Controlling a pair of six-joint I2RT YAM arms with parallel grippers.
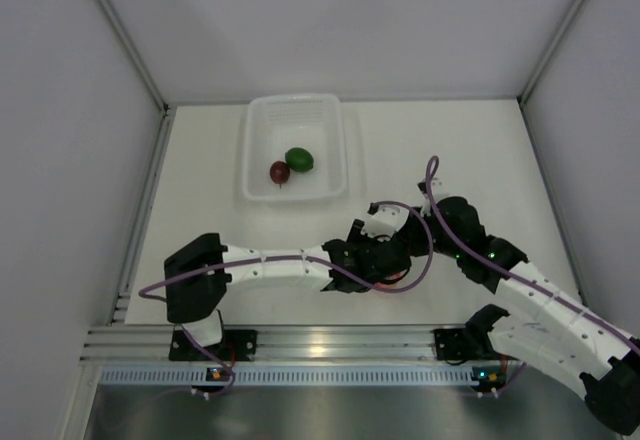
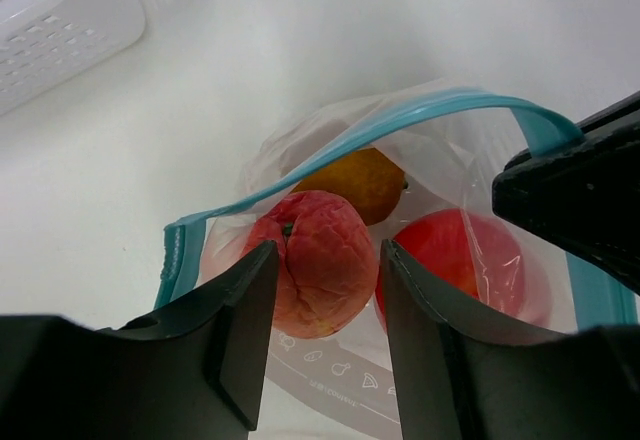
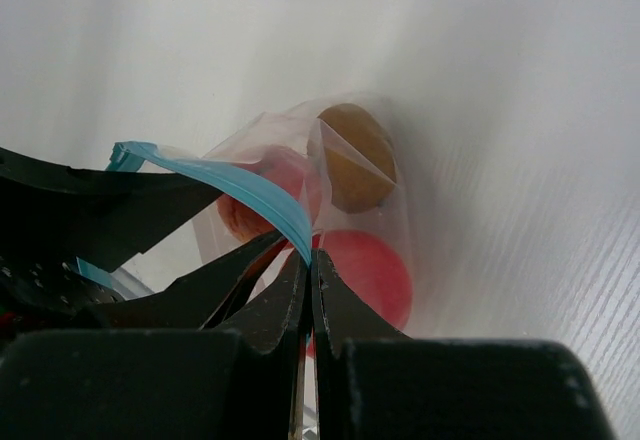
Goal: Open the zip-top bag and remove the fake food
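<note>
Fruit (image 2: 314,250) between parted left tool (image 2: 327,272) fingers (image 2: 238,332)

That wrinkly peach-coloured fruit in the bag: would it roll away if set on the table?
Probably: the wrinkled fruit looks rounded with no flat side, so it would likely roll. Its creased skin suggests a soft shell that may give when squeezed, and it is probably less slippery than the glossy red fruit beside it.

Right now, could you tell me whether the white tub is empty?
No, the tub holds a green fruit and a dark maroon fruit.
</note>
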